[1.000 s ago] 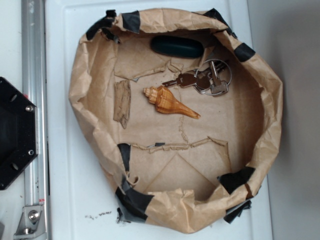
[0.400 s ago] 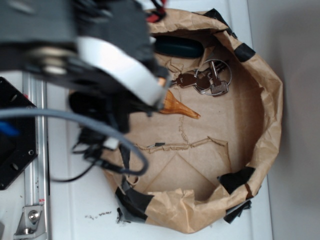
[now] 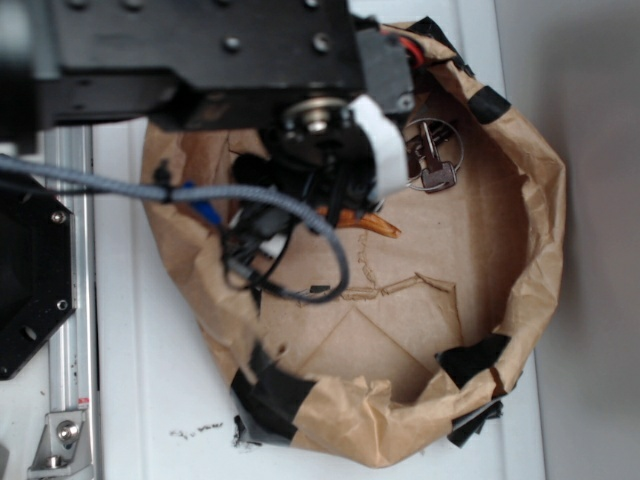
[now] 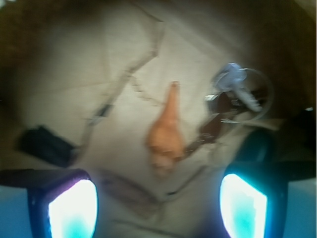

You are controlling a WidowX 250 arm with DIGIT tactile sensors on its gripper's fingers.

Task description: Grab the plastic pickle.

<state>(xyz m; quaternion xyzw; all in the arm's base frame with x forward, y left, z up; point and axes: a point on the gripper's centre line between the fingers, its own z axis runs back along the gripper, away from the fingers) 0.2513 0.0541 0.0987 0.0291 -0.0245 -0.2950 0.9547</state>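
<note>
In the blurred wrist view the plastic pickle [image 4: 255, 145] shows as a dark rounded shape at the lower right, just above my right fingertip [image 4: 245, 206] and not between the jaws. My gripper [image 4: 158, 208] is open, with only brown paper in the wide gap. The orange seashell [image 4: 166, 134] lies ahead of the gap, the keys [image 4: 233, 94] to its right. In the exterior view the arm [image 3: 300, 120] covers the pickle and the gripper; only the seashell's tip [image 3: 378, 226] and part of the keys [image 3: 436, 160] show.
Everything lies in a crumpled brown paper bowl [image 3: 540, 200] patched with black tape [image 3: 470, 360], whose raised walls ring the objects. A cable [image 3: 290, 230] hangs from the arm over the bowl's left side. A metal rail [image 3: 70, 300] runs along the left.
The arm has come in from the left and now hangs over the back of the bowl, covering the pickle and most of the seashell. The objects have not moved.
</note>
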